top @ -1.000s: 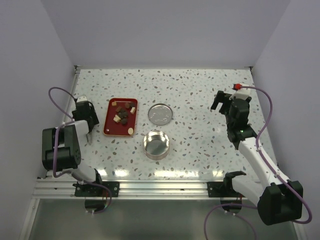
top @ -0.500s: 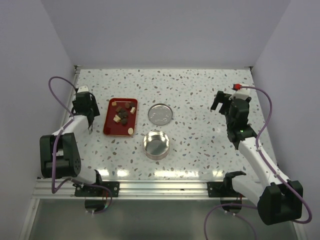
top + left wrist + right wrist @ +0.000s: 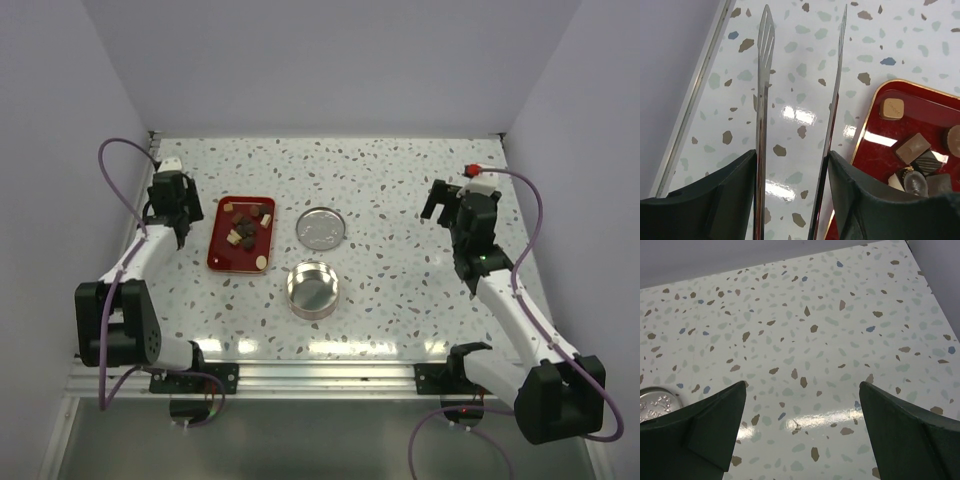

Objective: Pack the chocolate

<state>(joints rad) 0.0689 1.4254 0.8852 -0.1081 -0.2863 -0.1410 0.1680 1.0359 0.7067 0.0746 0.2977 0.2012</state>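
left-centre: red tray (image 3: pixel 226 262), tin lid (image 3: pixel 321 228), open tin (image 3: pixel 313 290) clustered, narrow gaps between | centre-right: wide bare tabletop (image 3: pixel 390 250) | far left: strip between red tray and wall (image 3: pixel 60 150) taken by left gripper (image 3: pixel 804 20)

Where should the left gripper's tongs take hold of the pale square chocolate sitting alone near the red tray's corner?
Pinch the pale square chocolate across two opposite flat sides, coming straight down. The raised rim of the red tray flanks it closely, so a sideways approach looks blocked. It lies flat, apart from the other chocolates, leaving room for the left gripper's open tongs.
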